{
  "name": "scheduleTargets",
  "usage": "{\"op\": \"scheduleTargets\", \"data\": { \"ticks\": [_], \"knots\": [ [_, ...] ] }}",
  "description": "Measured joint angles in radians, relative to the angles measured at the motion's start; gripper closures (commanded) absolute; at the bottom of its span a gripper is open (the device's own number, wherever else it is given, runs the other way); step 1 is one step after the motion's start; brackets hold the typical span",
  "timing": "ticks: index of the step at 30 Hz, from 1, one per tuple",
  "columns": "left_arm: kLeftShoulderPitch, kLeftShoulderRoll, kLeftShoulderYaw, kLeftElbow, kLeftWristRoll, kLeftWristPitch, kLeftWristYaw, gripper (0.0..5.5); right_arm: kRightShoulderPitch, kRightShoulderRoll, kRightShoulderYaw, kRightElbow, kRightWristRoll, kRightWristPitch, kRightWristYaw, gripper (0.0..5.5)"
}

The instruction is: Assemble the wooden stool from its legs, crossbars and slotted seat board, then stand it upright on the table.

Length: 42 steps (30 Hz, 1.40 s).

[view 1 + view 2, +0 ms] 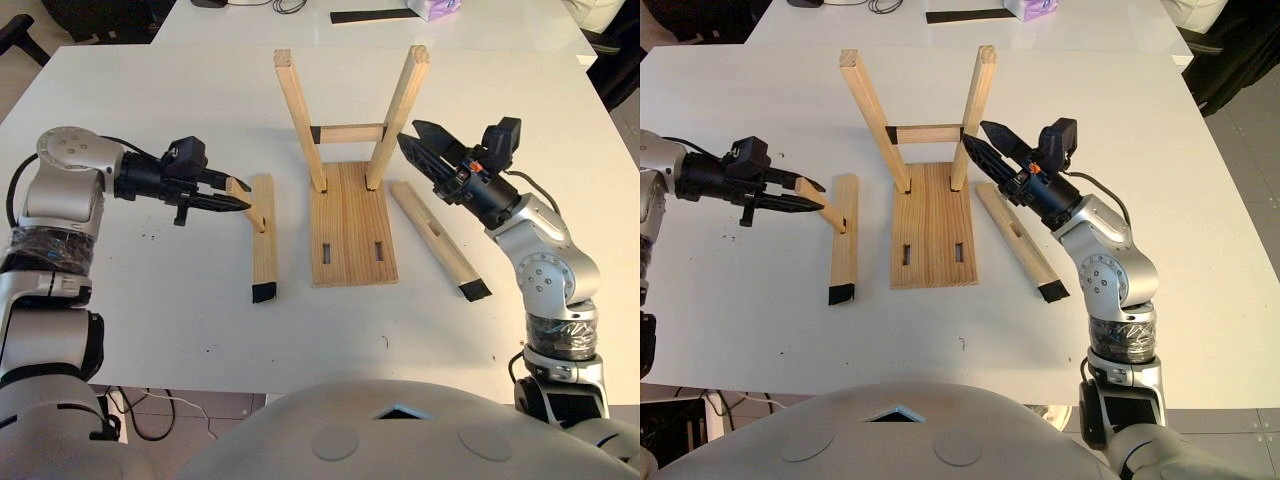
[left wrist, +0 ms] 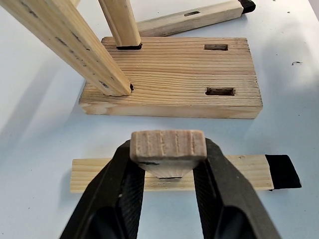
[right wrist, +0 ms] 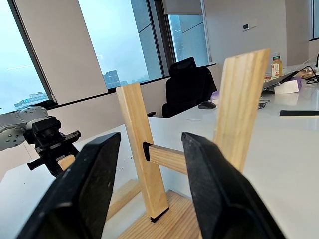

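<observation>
Pale-grained seat board (image 1: pixel 352 225), black-tipped legs (image 1: pixel 263 250) — white table (image 1: pixel 150 300), perhaps speckled

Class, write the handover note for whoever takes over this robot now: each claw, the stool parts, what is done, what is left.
The left claw is shut on a short crossbar, its end at the left loose leg; seated or not, unclear. The right claw is open, empty, beside the right standing leg.
Done: that leg and the left standing leg, joined by a fixed crossbar, stand in the seat board.
Left: fit the left loose leg and the right loose leg into the empty slots, then turn the stool upright.
</observation>
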State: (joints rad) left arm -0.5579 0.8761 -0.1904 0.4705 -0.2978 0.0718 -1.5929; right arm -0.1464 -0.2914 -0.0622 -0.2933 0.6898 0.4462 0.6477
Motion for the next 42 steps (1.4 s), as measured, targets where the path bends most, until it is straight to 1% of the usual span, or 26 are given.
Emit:
{"op": "scheduleTargets", "data": {
  "ticks": [11, 14, 15, 16, 19, 20, 23, 26, 30, 31, 32, 34, 35, 39, 40, 42],
  "knots": [
    [-0.02, -0.016, -0.013, 0.025, 0.004, -0.04, 0.003, 4.2, -0.003, 0.007, 0.005, 0.008, -0.001, 0.0, -0.001, 3.24],
    [-0.035, -0.036, -0.004, 0.049, 0.005, -0.041, 0.039, 4.2, -0.003, 0.012, 0.005, 0.01, -0.001, -0.001, -0.002, 3.24],
    [-0.035, -0.044, 0.005, 0.049, 0.005, -0.033, 0.05, 3.84, -0.003, 0.012, 0.005, 0.01, -0.002, -0.003, -0.003, 3.24],
    [-0.033, -0.051, 0.016, 0.045, 0.0, -0.018, 0.066, 3.78, -0.002, 0.012, 0.004, 0.009, -0.002, -0.005, -0.005, 3.24],
    [0.033, -0.064, 0.051, -0.021, -0.012, 0.06, 0.126, 3.34, 0.017, 0.012, -0.012, 0.0, -0.001, -0.006, -0.015, 3.24],
    [0.067, -0.063, 0.08, -0.075, -0.032, 0.086, 0.152, 3.15, 0.027, 0.01, -0.022, -0.005, 0.001, -0.006, -0.017, 3.24],
    [0.175, -0.042, 0.2, -0.273, -0.092, 0.157, 0.241, 3.15, 0.058, 0.0, -0.046, -0.015, 0.014, -0.003, -0.021, 3.24],
    [0.328, -0.019, 0.318, -0.473, -0.15, 0.231, 0.316, 3.15, 0.065, -0.031, -0.066, -0.018, 0.018, 0.012, -0.021, 3.24],
    [0.557, -0.036, 0.484, -0.73, -0.24, 0.345, 0.451, 3.15, 0.059, -0.056, -0.073, -0.017, 0.037, 0.044, -0.014, 3.24],
    [0.602, -0.058, 0.524, -0.785, -0.257, 0.367, 0.499, 3.15, 0.054, -0.066, -0.078, -0.016, 0.043, 0.054, -0.011, 3.24],
    [0.679, -0.116, 0.587, -0.878, -0.29, 0.399, 0.59, 3.15, 0.049, -0.085, -0.097, -0.013, 0.052, 0.069, -0.007, 3.24],
    [0.744, -0.194, 0.637, -0.967, -0.334, 0.434, 0.705, 3.15, 0.044, -0.11, -0.105, -0.008, 0.056, 0.081, 0.0, 3.24],
    [0.768, -0.255, 0.655, -1.028, -0.368, 0.447, 0.791, 3.15, 0.04, -0.121, -0.11, -0.004, 0.059, 0.097, 0.006, 3.24],
    [0.741, -0.437, 0.651, -1.124, -0.392, 0.437, 1.046, 3.15, 0.006, -0.145, -0.103, 0.024, 0.061, 0.121, 0.026, 3.24],
    [0.712, -0.511, 0.638, -1.141, -0.374, 0.427, 1.157, 3.15, -0.012, -0.146, -0.099, 0.036, 0.061, 0.129, 0.031, 3.24],
    [0.678, -0.611, 0.606, -1.151, -0.322, 0.416, 1.307, 3.15, -0.039, -0.149, -0.096, 0.053, 0.061, 0.142, 0.044, 3.24]
  ]
}}
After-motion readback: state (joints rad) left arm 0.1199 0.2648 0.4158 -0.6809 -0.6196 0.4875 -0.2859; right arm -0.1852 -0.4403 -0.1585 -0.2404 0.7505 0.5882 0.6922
